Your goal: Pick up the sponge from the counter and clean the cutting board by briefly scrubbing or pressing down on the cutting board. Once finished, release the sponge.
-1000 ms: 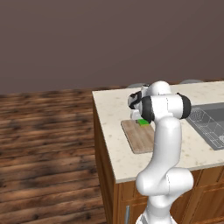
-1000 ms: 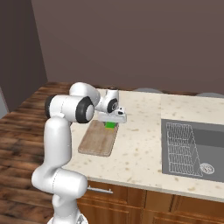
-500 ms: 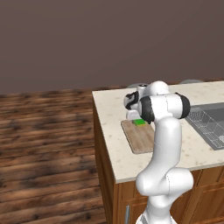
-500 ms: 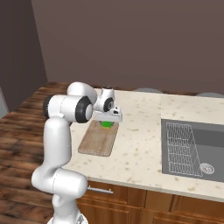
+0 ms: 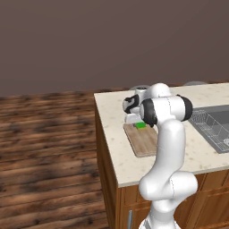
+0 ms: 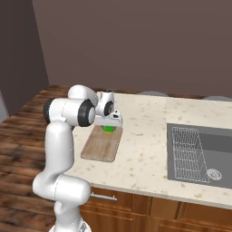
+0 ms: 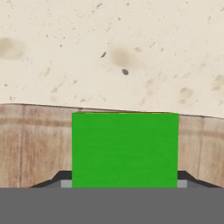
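**Sponge clamped over far end of cutting board**

From the left base: dark plank floor (image 5: 44, 147) wide open at left, then the beige worktop (image 5: 117, 134) with its pale left edge, then the cutting board (image 5: 144, 139) lying close to that edge, partly hidden behind the white arm. Green sponge (image 5: 140, 125) at the board's far end, under the end effector (image 5: 135, 120). Sink (image 5: 214, 127) with a wire rack at far right.

From the right base: whole board outline visible, rounded corners and all, long side running away from the front edge. End effector (image 6: 108, 121) pointing down, sponge (image 6: 108, 129) beneath it at the far end. Broad bare stone between board and sink (image 6: 199, 152); drain visible in the basin.

From the hand: sponge (image 7: 125, 148) as a green square between the dark fingertips (image 7: 59, 178), clamped on both sides; board (image 7: 35, 144) grain under and beside it, its far edge just beyond the sponge, speckled worktop (image 7: 113, 52) past that. Cannot tell whether sponge touches board.

No readable writing or labels anywhere.
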